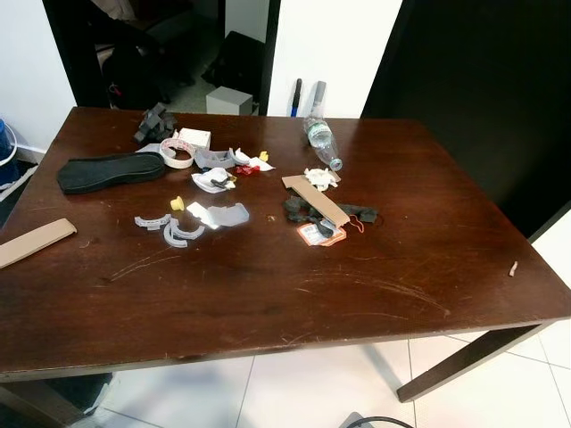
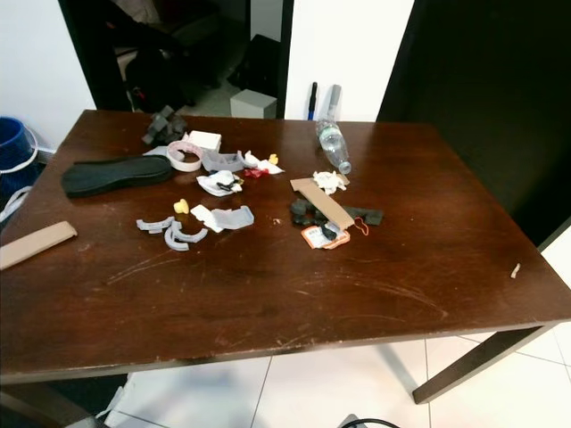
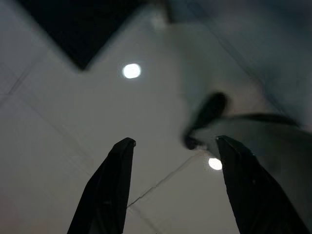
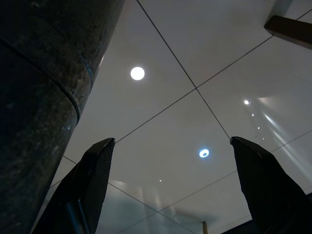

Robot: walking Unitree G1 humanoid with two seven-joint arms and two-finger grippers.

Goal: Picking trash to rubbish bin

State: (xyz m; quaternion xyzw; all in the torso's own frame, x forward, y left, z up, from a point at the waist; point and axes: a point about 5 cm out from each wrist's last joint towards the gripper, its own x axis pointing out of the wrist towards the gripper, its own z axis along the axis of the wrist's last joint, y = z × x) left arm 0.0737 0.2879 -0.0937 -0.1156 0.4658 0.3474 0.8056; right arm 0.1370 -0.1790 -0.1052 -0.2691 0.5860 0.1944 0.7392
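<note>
A dark wooden table (image 1: pixel 268 294) carries the trash. Landmark: the clear plastic bottle (image 1: pixel 322 142) lying near the table's far edge. Well to its left lies a black shoe sole (image 1: pixel 111 170), and a cardboard strip (image 1: pixel 34 242) sits at the left edge. Nearer than the bottle lie a brown card (image 1: pixel 315 200) over black bits, and grey plastic pieces (image 1: pixel 171 228). Left gripper (image 3: pixel 170 185) and right gripper (image 4: pixel 170 187) hang over floor tiles, fingers spread wide, holding nothing

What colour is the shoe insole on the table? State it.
Black insole; clearest in the left eye view.
</note>
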